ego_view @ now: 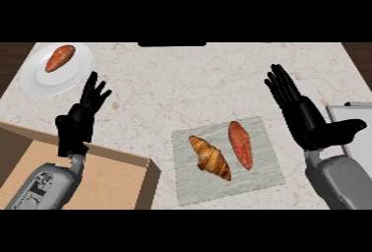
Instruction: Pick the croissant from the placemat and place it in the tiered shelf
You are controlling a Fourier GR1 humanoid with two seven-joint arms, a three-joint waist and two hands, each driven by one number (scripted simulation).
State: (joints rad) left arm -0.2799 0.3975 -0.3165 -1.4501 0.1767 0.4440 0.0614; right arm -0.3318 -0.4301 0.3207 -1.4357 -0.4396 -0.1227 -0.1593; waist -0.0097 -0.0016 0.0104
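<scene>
Holding nothing: right hand (pixel 309 120) is open, fingers straight and pointing up the counter, thumb sticking out to the right. It sits right of the placemat (pixel 265 172), clear of it, forearm coming in from the lower right corner. Thumb tip lies over the edge of a white tray-like thing (pixel 356 128) at the right border; only part of that shows, can't tell what it is.

Left hand (pixel 80 118) is also open and empty, fingers straight and slightly spread, pointing up. It's well left of the placemat, above the middle of the far edge of a cardboard-coloured box (pixel 109 182) that fills the lower left.

Croissant (pixel 210 157) lies on the placemat, left half of it, long axis running diagonally from upper left to lower right. Neither hand touches it. Just right of it, on the same placemat, lies a sweet potato (pixel 240 144), reddish orange, nearly upright in view, tilted a little. Small gap between the two, not touching.

Placemat is a pale grey textured rectangle, slightly skewed, lying on the marble counter (pixel 189 83) between the two hands and nearer the lower edge.

Far up-left of the placemat, near the counter's corner, a white plate (pixel 40 81) carries a second sweet potato (pixel 59 57). A dark strip (pixel 172 44) shows at the counter's top edge, straight up from the placemat.

No tiered shelf identifiable in view.
</scene>
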